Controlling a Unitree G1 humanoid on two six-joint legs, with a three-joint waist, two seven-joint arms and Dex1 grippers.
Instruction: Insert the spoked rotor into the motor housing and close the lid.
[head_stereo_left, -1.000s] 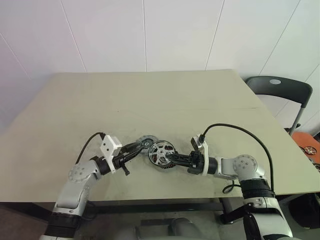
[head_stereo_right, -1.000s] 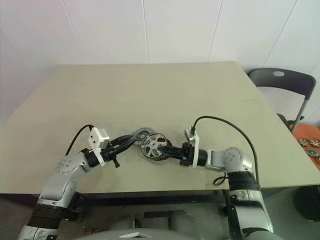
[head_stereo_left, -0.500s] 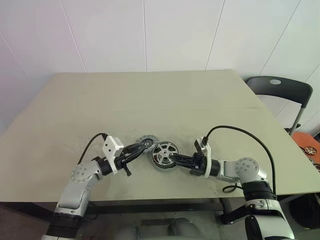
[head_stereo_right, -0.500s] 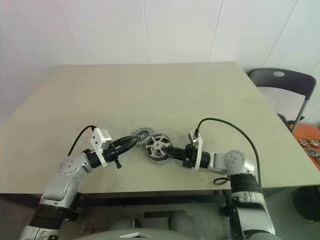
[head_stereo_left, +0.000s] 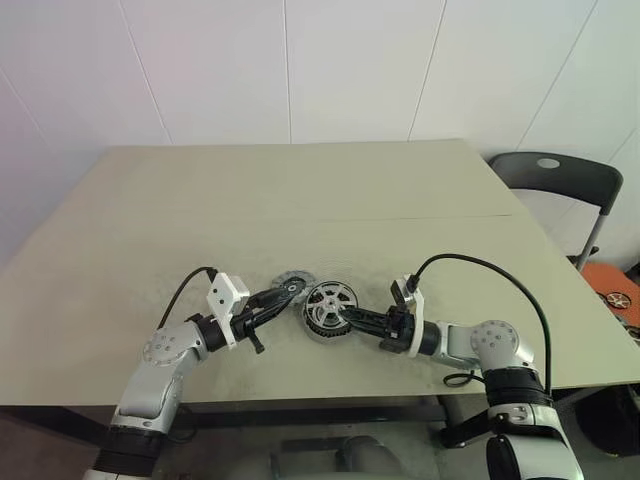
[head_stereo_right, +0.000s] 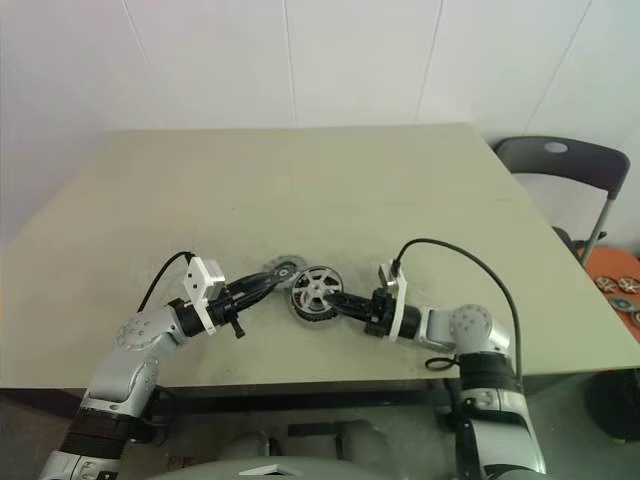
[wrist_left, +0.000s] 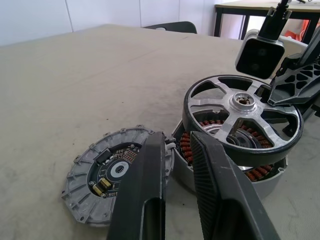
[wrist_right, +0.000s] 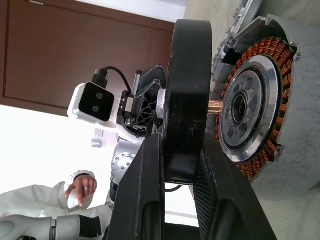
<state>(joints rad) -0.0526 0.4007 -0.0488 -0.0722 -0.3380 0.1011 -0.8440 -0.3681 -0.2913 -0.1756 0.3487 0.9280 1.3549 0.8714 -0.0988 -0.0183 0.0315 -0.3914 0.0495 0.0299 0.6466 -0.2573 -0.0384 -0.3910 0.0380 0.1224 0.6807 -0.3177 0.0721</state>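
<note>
The right tool (wrist_right: 175, 165) is clamped on the dark-rimmed, silver-spoked rotor (wrist_left: 243, 120), tilted just above the copper-wound housing (wrist_left: 260, 175); the left tool (wrist_left: 175, 165), slightly open, touches the housing's rim.

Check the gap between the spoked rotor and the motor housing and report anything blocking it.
Nothing visible blocks it. The spoked rotor, gripped by the right end effector, hovers tilted just above the motor housing; only its shaft spans the gap.
</note>
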